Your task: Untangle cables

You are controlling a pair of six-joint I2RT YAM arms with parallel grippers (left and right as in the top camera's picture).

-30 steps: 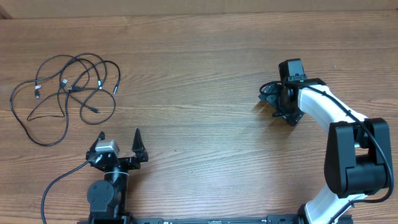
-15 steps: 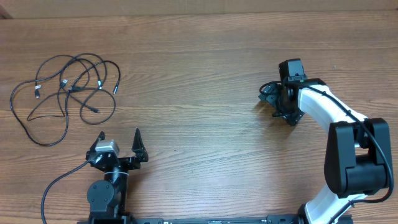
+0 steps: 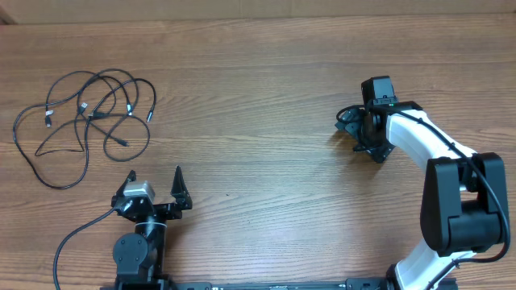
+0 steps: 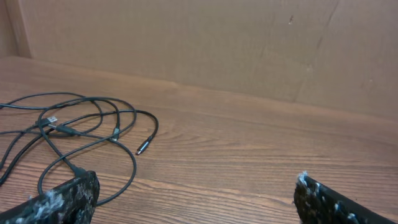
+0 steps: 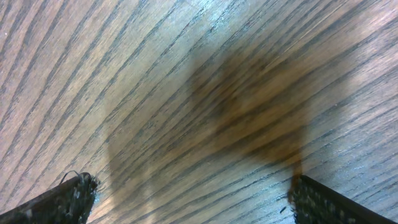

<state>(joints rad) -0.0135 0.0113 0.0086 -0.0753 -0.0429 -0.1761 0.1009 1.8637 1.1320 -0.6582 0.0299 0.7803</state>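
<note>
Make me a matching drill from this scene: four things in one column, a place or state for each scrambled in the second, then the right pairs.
Things
1. cables
2. left gripper
3. right gripper
4. cardboard wall

Places and states
A. fingers open, aimed down at bare wood on the right side
B. standing upright along the far edge of the table
C. overlapping black loops lying at the far left
D. fingers open and empty, near the front edge on the left

Pairs: 1-C, 2-D, 3-A, 4-B
</note>
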